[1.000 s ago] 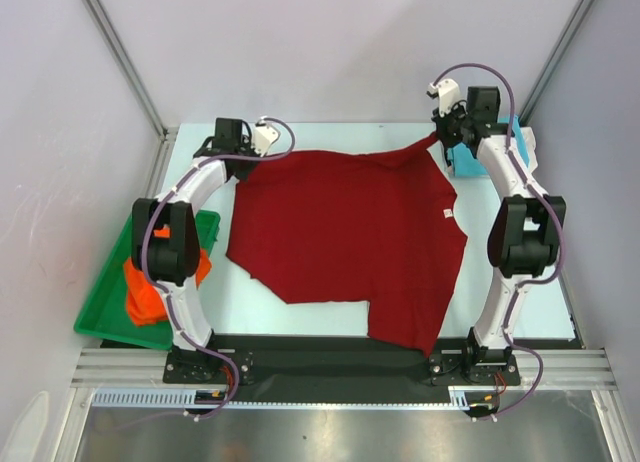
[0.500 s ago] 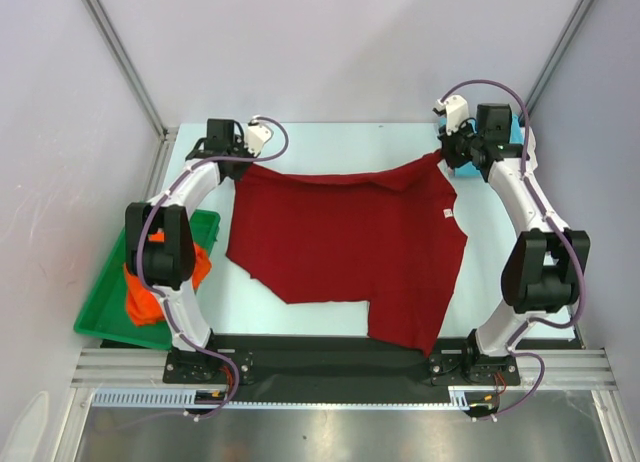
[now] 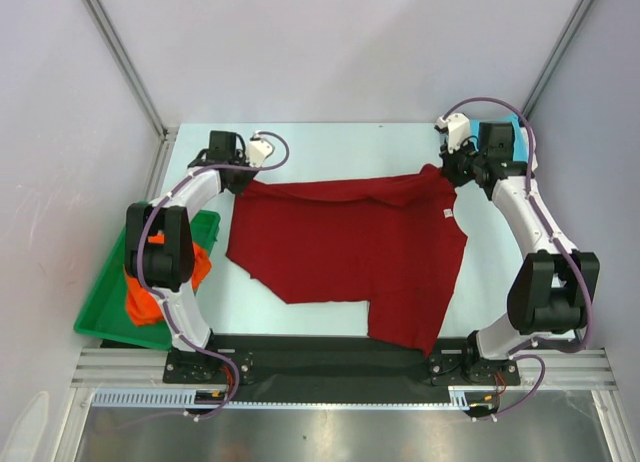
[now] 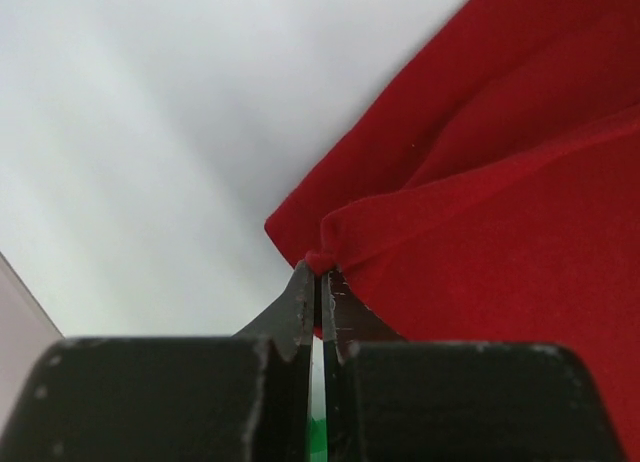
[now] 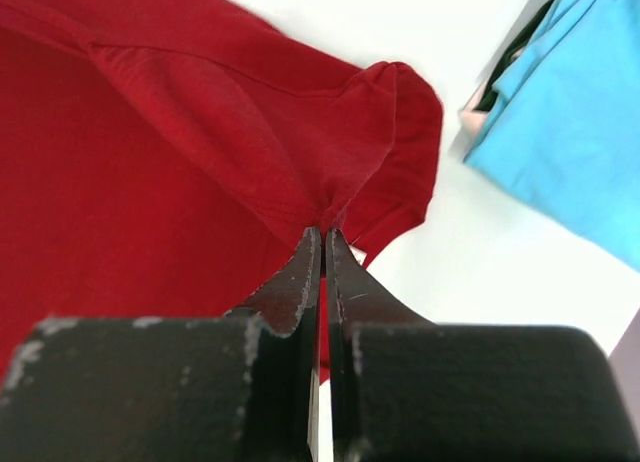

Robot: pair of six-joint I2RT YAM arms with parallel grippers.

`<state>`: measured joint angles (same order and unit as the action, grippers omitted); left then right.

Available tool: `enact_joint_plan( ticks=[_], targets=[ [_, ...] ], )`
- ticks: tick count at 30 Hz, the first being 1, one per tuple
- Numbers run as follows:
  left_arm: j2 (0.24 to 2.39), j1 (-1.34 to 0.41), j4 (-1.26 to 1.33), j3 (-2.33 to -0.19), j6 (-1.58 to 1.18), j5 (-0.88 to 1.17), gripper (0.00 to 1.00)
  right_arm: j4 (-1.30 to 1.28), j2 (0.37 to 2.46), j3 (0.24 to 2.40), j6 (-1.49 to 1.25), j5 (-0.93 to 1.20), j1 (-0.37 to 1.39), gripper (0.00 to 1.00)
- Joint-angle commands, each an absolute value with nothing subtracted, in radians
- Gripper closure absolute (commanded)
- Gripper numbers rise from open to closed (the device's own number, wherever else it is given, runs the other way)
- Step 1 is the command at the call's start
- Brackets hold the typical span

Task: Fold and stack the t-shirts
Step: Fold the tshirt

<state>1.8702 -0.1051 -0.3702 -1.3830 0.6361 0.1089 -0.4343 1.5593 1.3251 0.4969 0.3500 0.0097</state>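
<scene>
The large dark red t-shirt (image 3: 350, 252) lies spread on the pale table, its far edge lifted and folding toward me. My left gripper (image 3: 246, 180) is shut on the shirt's far left corner (image 4: 320, 250). My right gripper (image 3: 443, 170) is shut on the far right corner (image 5: 330, 217). The bright orange t-shirt (image 3: 150, 282) lies bunched in the green tray at the left. The turquoise t-shirt (image 3: 516, 128) lies at the far right behind the right arm; it also shows in the right wrist view (image 5: 570, 132).
The green plastic tray (image 3: 105, 307) sits on the table's left side. Grey walls and metal frame posts close in the back and sides. A black rail runs along the near edge by the arm bases.
Both grippers have pulled the red shirt's far edge toward the near side, so the far edge now sits lower in the top view. The right arm has swung outward.
</scene>
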Motion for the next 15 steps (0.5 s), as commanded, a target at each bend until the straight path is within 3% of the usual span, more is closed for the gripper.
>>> enact_joint_plan(
  ticks=[1, 15],
  targets=[
    [1.813, -0.098, -0.368, -1.356, 0.627, 0.126, 1.00, -0.433, 1.485, 1.289, 0.473, 0.367, 0.008, 1.00],
    [1.844, -0.094, -0.333, -1.252, 0.655, 0.092, 0.99, -0.449, 1.408, 1.175, 0.453, 0.394, 0.015, 1.00]
  ],
)
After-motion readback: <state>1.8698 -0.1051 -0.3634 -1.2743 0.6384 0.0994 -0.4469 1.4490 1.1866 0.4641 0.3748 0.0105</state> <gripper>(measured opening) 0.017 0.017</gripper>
